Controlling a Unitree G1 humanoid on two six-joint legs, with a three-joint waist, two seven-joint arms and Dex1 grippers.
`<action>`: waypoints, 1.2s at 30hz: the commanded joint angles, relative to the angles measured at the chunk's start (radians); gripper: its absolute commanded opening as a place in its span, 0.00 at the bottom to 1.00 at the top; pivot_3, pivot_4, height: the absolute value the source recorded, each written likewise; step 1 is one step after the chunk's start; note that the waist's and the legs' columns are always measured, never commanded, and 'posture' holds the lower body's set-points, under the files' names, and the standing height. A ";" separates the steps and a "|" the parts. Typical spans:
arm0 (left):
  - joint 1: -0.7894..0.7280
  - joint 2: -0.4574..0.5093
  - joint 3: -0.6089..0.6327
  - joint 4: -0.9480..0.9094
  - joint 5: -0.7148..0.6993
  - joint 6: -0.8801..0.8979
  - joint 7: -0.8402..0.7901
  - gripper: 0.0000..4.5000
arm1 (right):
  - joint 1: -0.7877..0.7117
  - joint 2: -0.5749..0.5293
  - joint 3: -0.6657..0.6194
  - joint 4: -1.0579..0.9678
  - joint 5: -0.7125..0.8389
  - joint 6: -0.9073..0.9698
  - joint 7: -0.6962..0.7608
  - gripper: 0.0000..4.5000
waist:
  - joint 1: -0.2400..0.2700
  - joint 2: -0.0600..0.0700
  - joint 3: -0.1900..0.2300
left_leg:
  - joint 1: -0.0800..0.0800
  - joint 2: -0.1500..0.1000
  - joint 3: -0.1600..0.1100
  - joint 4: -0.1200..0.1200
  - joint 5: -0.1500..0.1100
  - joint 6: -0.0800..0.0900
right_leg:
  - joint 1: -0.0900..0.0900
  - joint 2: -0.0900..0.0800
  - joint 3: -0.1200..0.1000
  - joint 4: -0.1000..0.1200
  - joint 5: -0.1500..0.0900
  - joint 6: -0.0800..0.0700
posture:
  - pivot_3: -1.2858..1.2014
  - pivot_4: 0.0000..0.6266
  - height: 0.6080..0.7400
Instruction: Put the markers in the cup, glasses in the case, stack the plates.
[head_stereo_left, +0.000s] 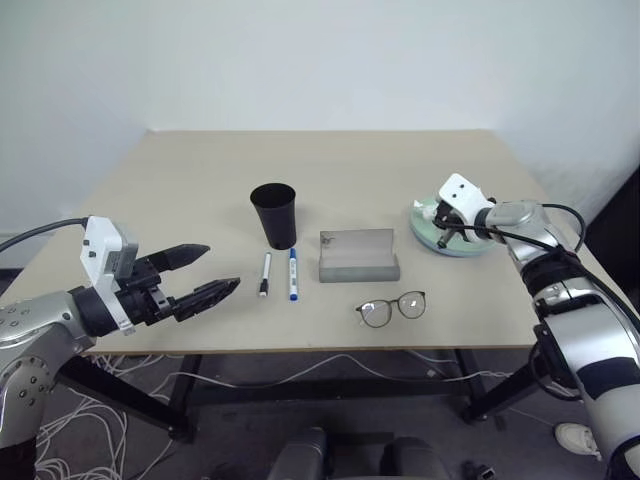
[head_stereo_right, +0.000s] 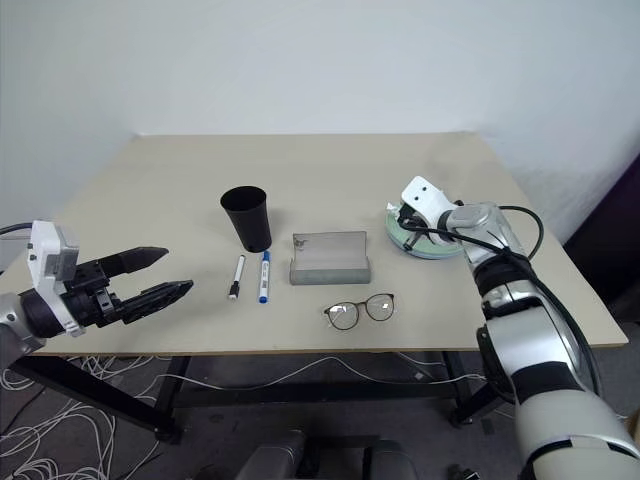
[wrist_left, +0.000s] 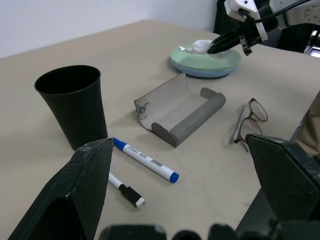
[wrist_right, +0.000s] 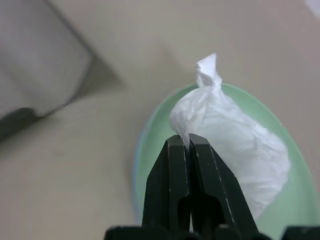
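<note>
The beige rectangular worktop (head_stereo_left: 200, 180) carries everything. At its right side the pale mint green round plastic plate (wrist_left: 220, 57) is stacked on the light blue one (wrist_left: 200, 71), a crumpled white tissue (wrist_right: 235, 145) lying on top; the right gripper (wrist_right: 189, 142), fingers pressed together, pinches the tissue. The grey felt-like hinged case (head_stereo_left: 358, 257) lies open at the centre, the tall black tapered cup (head_stereo_left: 274, 214) upright to its left. The round-lensed wire-framed glasses (head_stereo_left: 391, 308) lie nearer. In front of the cup lie the black-capped marker (head_stereo_left: 265, 273) and the blue-capped marker (head_stereo_left: 293, 273). The left gripper (head_stereo_left: 200, 272) hovers wide, empty, at the near left.
</note>
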 joint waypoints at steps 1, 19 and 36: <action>0.009 0.000 0.048 -0.043 -0.016 -0.008 0.016 1.00 | -0.065 0.009 -0.002 0.080 -0.053 -0.053 -0.107 0.00 | 0.000 0.000 0.000 | 0.001 0.000 0.000 0.000 0.000 0.000 | 0.000 0.000 0.000 0.000 0.000 0.000 | 0.52 0.00 0.67; -0.501 -0.144 -0.477 0.216 0.211 -0.054 0.019 1.00 | 0.126 -0.232 -0.207 -0.564 0.304 0.214 0.683 0.36 | 0.028 -0.001 0.000 | 0.008 -0.001 -0.001 0.000 0.000 0.006 | 0.008 0.001 -0.004 0.000 0.001 0.003 | 0.52 0.00 0.67; -0.875 -0.520 -0.900 0.832 0.559 -0.319 -0.266 1.00 | 0.507 -0.406 -0.287 -1.130 0.499 0.538 0.662 0.36 | 0.028 -0.002 0.000 | -0.003 0.000 0.001 0.006 -0.001 0.010 | 0.002 -0.007 -0.001 -0.002 0.004 0.005 | 0.52 0.00 0.67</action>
